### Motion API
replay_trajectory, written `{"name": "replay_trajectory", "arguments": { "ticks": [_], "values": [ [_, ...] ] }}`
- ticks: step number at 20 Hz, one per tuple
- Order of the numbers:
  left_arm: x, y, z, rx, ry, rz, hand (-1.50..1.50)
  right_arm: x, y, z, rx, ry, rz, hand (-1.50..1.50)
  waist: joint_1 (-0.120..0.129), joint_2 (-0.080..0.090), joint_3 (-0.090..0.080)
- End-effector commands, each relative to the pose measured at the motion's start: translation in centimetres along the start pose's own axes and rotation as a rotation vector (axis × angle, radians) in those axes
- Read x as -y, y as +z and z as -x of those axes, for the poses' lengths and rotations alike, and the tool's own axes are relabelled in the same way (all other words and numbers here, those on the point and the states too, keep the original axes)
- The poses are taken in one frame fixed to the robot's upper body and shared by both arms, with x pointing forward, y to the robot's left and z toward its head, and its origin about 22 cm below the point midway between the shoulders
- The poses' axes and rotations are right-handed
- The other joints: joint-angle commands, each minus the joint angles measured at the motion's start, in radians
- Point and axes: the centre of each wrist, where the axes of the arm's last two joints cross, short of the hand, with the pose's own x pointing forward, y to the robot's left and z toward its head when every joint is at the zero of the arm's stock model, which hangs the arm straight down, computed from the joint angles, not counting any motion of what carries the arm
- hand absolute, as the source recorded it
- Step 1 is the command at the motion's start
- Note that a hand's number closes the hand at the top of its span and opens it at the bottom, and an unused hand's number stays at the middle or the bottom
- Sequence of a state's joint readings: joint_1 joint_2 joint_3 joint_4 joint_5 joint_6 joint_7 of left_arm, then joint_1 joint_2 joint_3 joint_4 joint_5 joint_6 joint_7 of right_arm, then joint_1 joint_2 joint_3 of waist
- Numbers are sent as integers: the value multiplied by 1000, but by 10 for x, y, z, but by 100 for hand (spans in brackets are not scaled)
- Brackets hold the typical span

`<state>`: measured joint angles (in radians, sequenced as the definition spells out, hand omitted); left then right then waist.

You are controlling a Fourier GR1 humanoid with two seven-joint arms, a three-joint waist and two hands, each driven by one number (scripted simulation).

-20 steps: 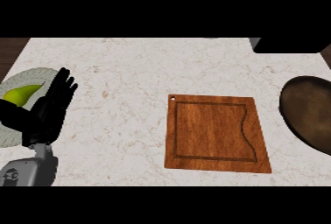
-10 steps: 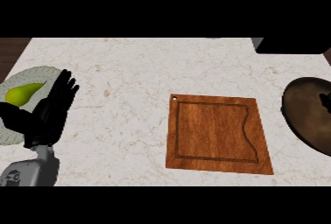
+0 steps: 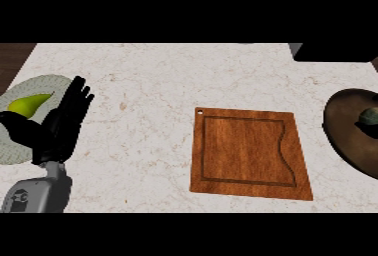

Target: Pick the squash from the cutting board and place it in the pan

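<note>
Squash (image 3: 367, 119) still in right hand over pan (image 3: 347, 137), far right; cutting board (image 3: 249, 152) bare. Left robot hand (image 3: 63, 122) spread, resting far left; right hand partly seen.

Even, soft light covers the pale worktop (image 3: 162, 90), with no glare and no bright spots. Shadows are faint: only a thin dark edge runs along the near side of the board (image 3: 249, 152). The pan (image 3: 353, 135) at the right reads dark inside, and the squash over it is hard to make out. The far corners fall to dark.
</note>
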<state>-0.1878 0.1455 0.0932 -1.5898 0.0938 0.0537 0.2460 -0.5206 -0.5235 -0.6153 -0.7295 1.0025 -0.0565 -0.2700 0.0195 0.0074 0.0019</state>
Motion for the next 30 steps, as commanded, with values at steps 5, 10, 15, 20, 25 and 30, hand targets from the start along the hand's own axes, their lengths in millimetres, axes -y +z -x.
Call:
{"name": "replay_trajectory", "arguments": {
  "ticks": [5,10,15,20,25,30],
  "values": [
    [0,-5,-6,-11,-5,-12,0,-17,13,42,39,-162,-8,-150,-8,-2,0],
    [-5,6,11,-16,17,-17,0,17,8,54,46,-450,132,-150,-11,-3,1],
    [-22,9,-1,-12,-7,-4,0,64,25,96,34,-683,138,-150,-20,-8,0],
    [-13,8,-2,5,-13,-34,0,86,87,162,86,-816,125,-150,-35,-9,1],
    [-22,2,0,-14,4,-31,0,121,118,188,143,-895,56,-150,-31,-8,0],
    [-17,4,6,2,5,-36,0,114,143,204,137,-875,93,-150,-24,-5,3]
  ]
}}
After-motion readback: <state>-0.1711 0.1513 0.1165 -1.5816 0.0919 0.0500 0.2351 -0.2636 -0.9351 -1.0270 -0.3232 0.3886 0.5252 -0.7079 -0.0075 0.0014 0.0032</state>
